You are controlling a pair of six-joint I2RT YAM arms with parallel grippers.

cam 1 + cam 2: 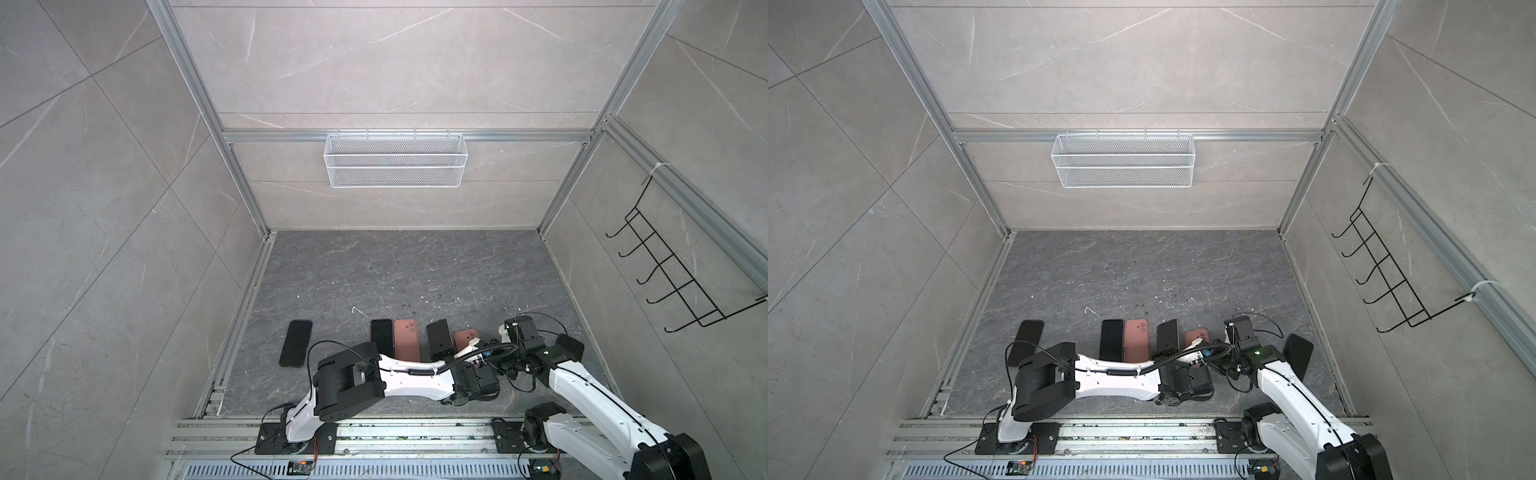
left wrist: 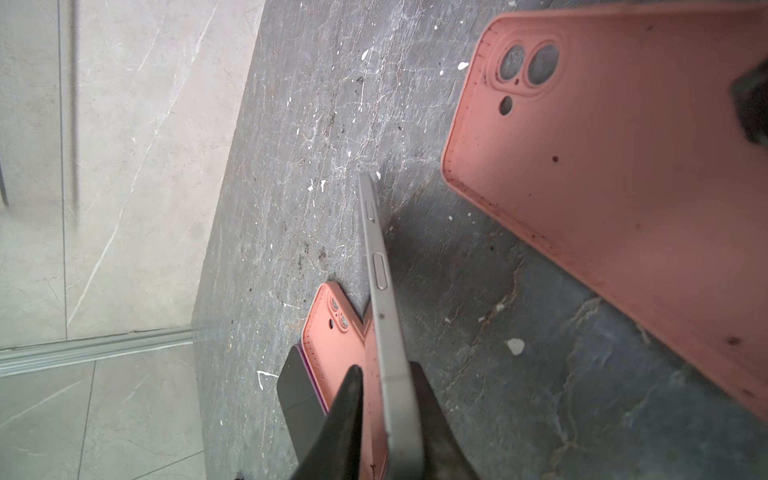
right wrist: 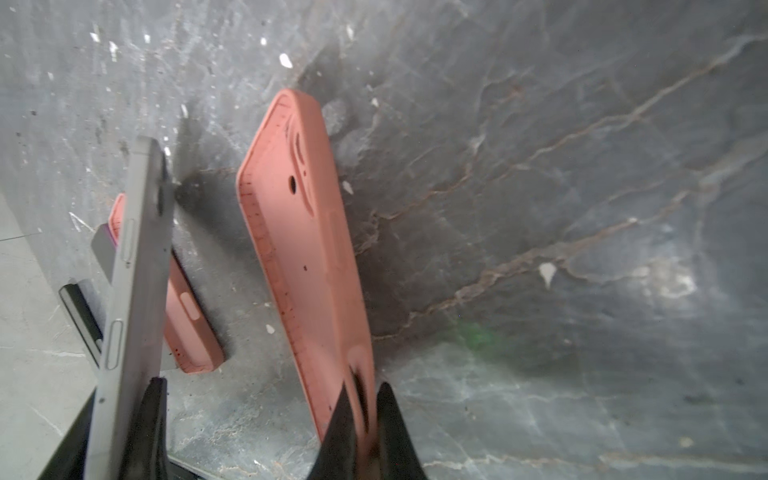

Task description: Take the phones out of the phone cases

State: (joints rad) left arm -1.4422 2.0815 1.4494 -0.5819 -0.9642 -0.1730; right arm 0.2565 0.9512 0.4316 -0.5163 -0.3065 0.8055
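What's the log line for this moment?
stage: phone out of pink case | left pincer: around phone, gap at one finger | right pincer: shut on pink case

soft even light; phone [image 2: 384, 316] blurs close to the camera.

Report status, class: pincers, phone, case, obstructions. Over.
Left pincer slightly open astride phone. Right pincer shut on case. Phone out, apart from case. Spare case beside phone, not between.
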